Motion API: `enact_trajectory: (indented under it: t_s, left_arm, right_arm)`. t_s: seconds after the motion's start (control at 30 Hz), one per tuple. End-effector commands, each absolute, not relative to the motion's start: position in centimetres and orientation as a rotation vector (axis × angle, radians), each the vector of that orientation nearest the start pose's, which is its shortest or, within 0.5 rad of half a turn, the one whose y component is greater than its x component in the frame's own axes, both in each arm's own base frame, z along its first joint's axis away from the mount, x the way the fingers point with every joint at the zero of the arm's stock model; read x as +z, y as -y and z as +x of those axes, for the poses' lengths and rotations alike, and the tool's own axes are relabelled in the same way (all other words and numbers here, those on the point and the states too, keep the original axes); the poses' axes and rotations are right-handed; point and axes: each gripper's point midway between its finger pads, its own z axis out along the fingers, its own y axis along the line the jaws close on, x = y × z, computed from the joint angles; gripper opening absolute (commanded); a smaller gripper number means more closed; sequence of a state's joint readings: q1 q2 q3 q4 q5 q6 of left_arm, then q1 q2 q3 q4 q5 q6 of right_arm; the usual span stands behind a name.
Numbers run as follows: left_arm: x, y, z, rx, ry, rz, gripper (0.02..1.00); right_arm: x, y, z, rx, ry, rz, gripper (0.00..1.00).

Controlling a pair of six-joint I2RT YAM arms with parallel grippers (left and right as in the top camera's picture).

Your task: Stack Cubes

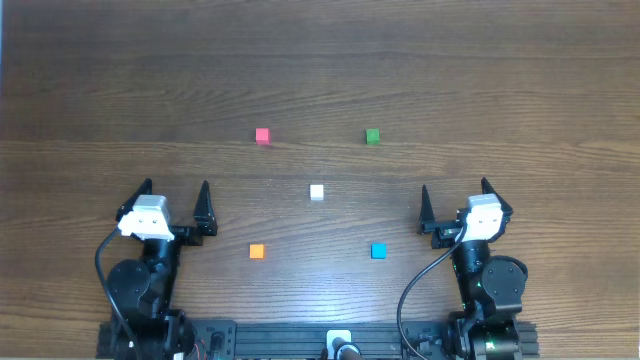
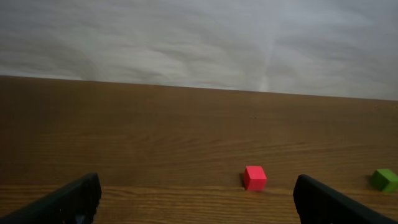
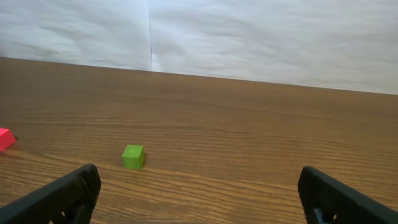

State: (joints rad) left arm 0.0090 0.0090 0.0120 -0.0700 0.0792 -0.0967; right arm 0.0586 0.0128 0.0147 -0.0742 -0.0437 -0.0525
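**A:** How are the grippers held?

**B:** The left gripper point(image 1: 176, 187) is seen at the lower left of the top view. Its fingers are spread wide apart and nothing is held between them. The right gripper point(image 1: 454, 187) is seen at the lower right, likewise spread wide and holding nothing. Both are pointed up the frame, toward the cubes.

**A:** Where are the cubes found?

**B:** Five cubes are laid on the wooden table point(image 1: 100, 80), each resting alone and well apart from the others. The pink cube point(image 1: 262, 135) is placed in the upper middle of the top view, just left of centre. The green cube point(image 1: 372, 135) is set level with it, right of centre. The white cube point(image 1: 317, 192) is found at the centre, below and between those two. The orange cube point(image 1: 257, 251) is set lower down, left of centre, to the right of the left gripper. The blue cube point(image 1: 378, 251) is set level with it, right of centre, to the left of the right gripper.

**A:** What is shown from the wrists?

**B:** In the left wrist view the pink cube point(image 2: 254, 177) is seen ahead, between the two spread fingers, with the green cube point(image 2: 385, 179) off to the side. In the right wrist view the green cube point(image 3: 133, 156) is seen ahead, and the pink cube point(image 3: 5, 139) is partly cut off. A pale backdrop point(image 2: 186, 43) is seen beyond the table's far edge.
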Motion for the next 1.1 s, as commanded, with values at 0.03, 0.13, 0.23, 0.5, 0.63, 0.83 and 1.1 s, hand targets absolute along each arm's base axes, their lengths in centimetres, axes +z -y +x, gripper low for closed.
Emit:
enact_trajectory:
  t_s: [0.03,0.13,0.23,0.5,0.63,0.83,1.1]
  left_arm:
    - [15.8,1.1,24.6,-0.121,-1.643,-0.016,1.000]
    - [15.8,1.1,24.6,-0.121,-1.643,-0.015,1.000]
    - [15.8,1.1,24.6,-0.121,-1.643,-0.015,1.000]
    - [15.8,1.1,24.6,-0.121,-1.643,-0.015,1.000]
    - [15.8,1.1,24.6,-0.124,-1.643,-0.018,1.000]
    - [15.8,1.1,24.6,-0.125,-1.643,-0.017,0.998]
    - [15.9,2.4,24.5,-0.181,-1.651,0.035,1.000]
  right_arm:
    - [15.7,-2.2,24.5,0.046,-1.638,-0.125,0.991]
    - [15.7,-2.2,24.5,0.046,-1.638,-0.125,0.993]
    - [15.7,-2.2,24.5,0.046,-1.638,-0.125,0.991]
    - [15.7,-2.2,24.5,0.046,-1.638,-0.125,0.991]
    - [15.7,-2.2,24.5,0.046,-1.638,-0.125,0.993]
    - [15.7,-2.2,24.5,0.046,-1.638,-0.125,0.993]
    - [15.7,-2.2,24.5,0.046,-1.638,-0.125,0.991]
